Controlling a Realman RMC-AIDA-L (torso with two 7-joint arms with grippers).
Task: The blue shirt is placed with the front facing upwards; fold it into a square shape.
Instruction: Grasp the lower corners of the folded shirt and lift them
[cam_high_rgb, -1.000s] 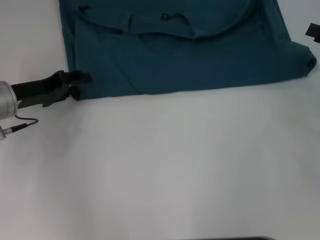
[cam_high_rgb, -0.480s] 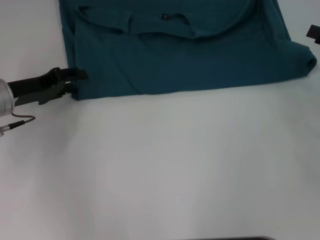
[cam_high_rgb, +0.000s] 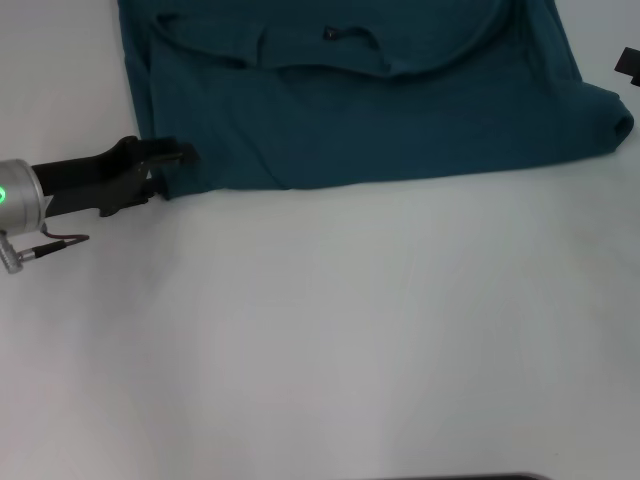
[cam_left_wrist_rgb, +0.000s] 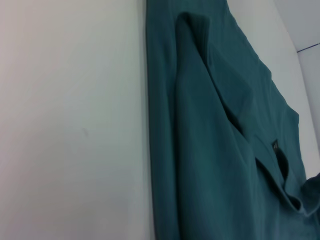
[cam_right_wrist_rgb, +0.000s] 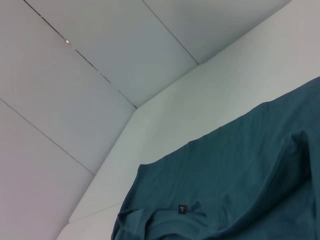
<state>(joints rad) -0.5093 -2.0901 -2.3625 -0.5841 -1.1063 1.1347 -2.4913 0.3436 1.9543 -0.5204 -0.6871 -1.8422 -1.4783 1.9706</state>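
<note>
Since half a second earlier, my left claw (cam_high_rgb: 178, 170) had slid further toward my right along the near edge of the blue shirt (cam_high_rgb: 380, 110), and its dark fingertips now sat on the shirt's near left corner rather than just at the fabric's border. Whether those fingers were pinched on the cloth or merely lying against it I could not tell from the head view, and my left wrist view showed none of them. A green light glowed on the silver cuff of that arm, with a thin cable hanging just below it.

The shirt lay flat on the white surface (cam_high_rgb: 330, 340), filling the far part of the head view and running out of frame at the top. It was already folded over on itself: the collar opening curved across the upper layer, with the small dark neck label (cam_high_rgb: 329, 33) showing inside it, and the near edge ran almost straight from the left corner to a bunched, rounded fold at the right end. No lettering showed.

Of my right claw (cam_high_rgb: 627, 66) only a small black piece showed at the right edge of the head view, just beyond the shirt's right side, apart from the cloth; its state I could not tell.
</note>
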